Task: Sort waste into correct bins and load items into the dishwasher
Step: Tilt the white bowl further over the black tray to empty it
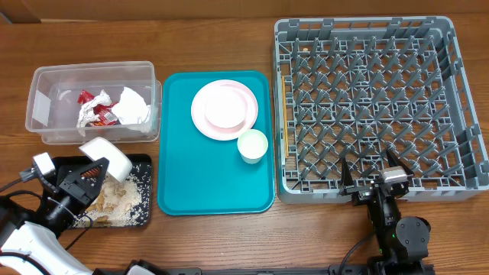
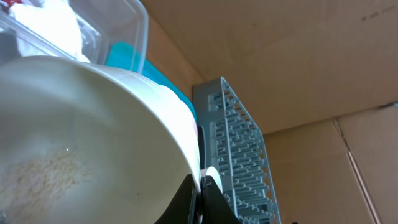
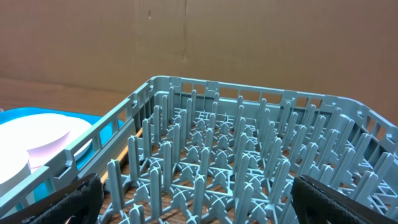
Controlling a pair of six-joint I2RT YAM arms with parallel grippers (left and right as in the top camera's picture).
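Left gripper (image 1: 93, 171) is clamped on the rim of a white round bowl (image 1: 107, 155). In the left wrist view the black fingers (image 2: 186, 200) pinch the rim edge. The bowl (image 2: 93, 124) is tilted, with pale grains (image 2: 46, 173) clinging to its inner wall.

Directly below that gripper and the bowl is a shallow black rectangular tray (image 1: 141, 162) with a heap of pale food crumbs (image 1: 126, 195) on it.

Just beyond the gripper is a clear rectangular plastic tub (image 1: 46, 84) holding a crumpled red wrapper (image 1: 95, 108) and crumpled white paper napkins (image 1: 134, 107).

To its right is a teal plastic tray (image 1: 214, 183). It carries a wide white round plate (image 1: 200, 107) with a smaller white dish (image 1: 223, 114) on top, and a small white cup (image 1: 252, 145) nearer the dish rack's side.

Right gripper (image 1: 372, 174) has its jaws wide apart with nothing between them. It sits at the near wall of the large square grey plastic dish rack (image 1: 458, 99), whose upright pegs (image 3: 205, 155) fill the view ahead of it. The plate (image 3: 37, 143) is off to its left, beyond the rack wall.
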